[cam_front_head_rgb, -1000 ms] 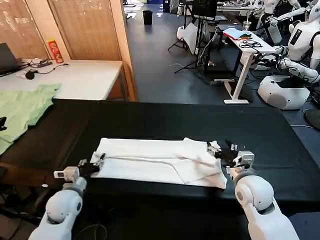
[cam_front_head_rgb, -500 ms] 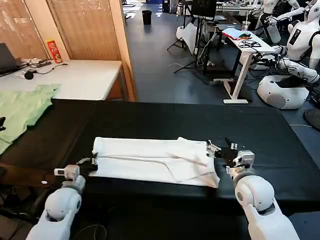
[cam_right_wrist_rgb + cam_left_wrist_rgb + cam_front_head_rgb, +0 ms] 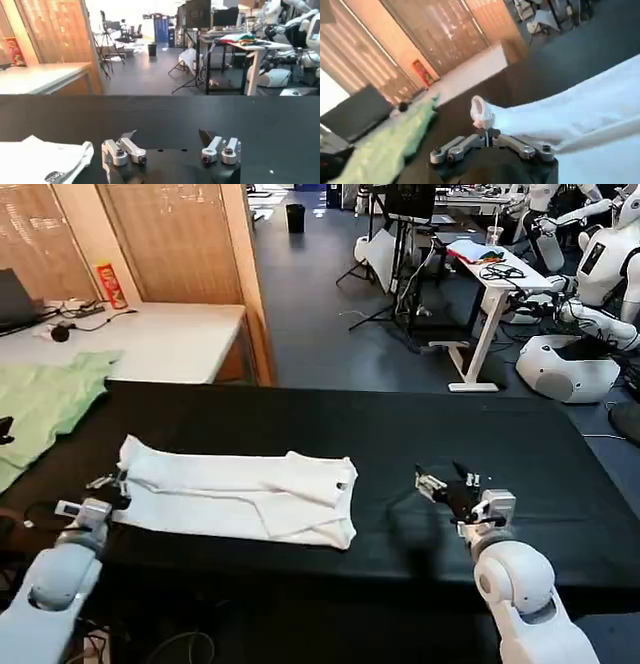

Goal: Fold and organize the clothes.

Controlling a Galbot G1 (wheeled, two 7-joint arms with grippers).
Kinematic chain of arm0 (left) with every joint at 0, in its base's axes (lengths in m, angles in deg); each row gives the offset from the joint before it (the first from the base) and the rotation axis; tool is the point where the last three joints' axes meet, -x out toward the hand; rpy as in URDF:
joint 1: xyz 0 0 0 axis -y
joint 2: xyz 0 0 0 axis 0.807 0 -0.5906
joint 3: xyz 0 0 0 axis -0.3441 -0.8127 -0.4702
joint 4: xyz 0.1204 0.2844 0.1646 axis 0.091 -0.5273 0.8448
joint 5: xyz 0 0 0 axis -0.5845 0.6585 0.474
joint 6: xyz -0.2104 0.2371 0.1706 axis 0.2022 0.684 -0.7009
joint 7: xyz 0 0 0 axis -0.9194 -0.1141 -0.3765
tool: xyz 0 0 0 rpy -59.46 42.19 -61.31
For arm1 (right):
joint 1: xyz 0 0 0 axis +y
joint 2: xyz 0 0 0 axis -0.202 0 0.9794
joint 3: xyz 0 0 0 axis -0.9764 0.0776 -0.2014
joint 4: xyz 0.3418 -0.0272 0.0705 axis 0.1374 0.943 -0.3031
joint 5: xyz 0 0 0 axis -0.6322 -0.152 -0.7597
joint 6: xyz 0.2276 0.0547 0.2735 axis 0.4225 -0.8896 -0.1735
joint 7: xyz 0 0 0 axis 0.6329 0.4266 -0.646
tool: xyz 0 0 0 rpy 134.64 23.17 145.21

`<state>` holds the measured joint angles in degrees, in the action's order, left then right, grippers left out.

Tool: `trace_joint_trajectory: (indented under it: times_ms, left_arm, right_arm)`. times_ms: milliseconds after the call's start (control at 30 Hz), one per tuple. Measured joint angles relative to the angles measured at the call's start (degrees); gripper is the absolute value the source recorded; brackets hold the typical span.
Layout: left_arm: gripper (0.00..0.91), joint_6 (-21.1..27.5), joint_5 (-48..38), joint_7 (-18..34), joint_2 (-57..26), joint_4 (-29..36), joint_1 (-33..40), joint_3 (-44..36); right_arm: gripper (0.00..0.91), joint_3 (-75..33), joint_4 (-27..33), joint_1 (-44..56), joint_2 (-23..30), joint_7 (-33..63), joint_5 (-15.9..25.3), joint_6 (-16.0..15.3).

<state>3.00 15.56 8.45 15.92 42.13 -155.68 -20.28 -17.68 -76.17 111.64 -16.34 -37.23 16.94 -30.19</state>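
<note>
Dragging the folded white cotton T-shirt point(image 3: 240, 498) leftward into the frame's lower left, the left gripper point(image 3: 108, 486) stays clamped on its edge — the right gripper point(image 3: 447, 485), spread empty, has released.

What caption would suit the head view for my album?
Left claw pinching the folded white T-shirt on the black table, right claw open and apart from it.

T-shirt point(image 3: 240, 497) print visible, laptop point(image 3: 14, 299) cut off

text: none legible | T-shirt point(image 3: 240, 496): small dark print showing | red can point(image 3: 108, 285): label unreadable
</note>
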Motion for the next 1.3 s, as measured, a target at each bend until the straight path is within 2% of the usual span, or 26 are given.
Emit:
trace_joint_trajectory:
  times_ms: [300,500,867,1300]
  left_arm:
    - [0.000,5.44,-8.38,3.82,9.40,11.23,0.37,-8.00]
    - [0.000,6.50,-12.18,4.84,15.83,15.10,2.79,-14.99]
    - [0.000,7.44,-18.29,5.72,23.70,15.55,4.74,-23.73]
    - [0.000,5.81,-19.17,5.52,29.61,12.49,5.24,-25.82]
  right_arm:
    - [0.878,-2.13,-0.91,2.42,0.02,-0.98,1.71,0.70]
    - [0.878,-3.56,-1.35,3.58,0.37,-1.21,2.26,0.92]
    - [0.878,-3.72,-1.52,4.42,1.62,-1.64,3.92,1.15]
    - [0.878,-3.26,-0.97,4.85,2.31,-2.53,5.45,1.39]
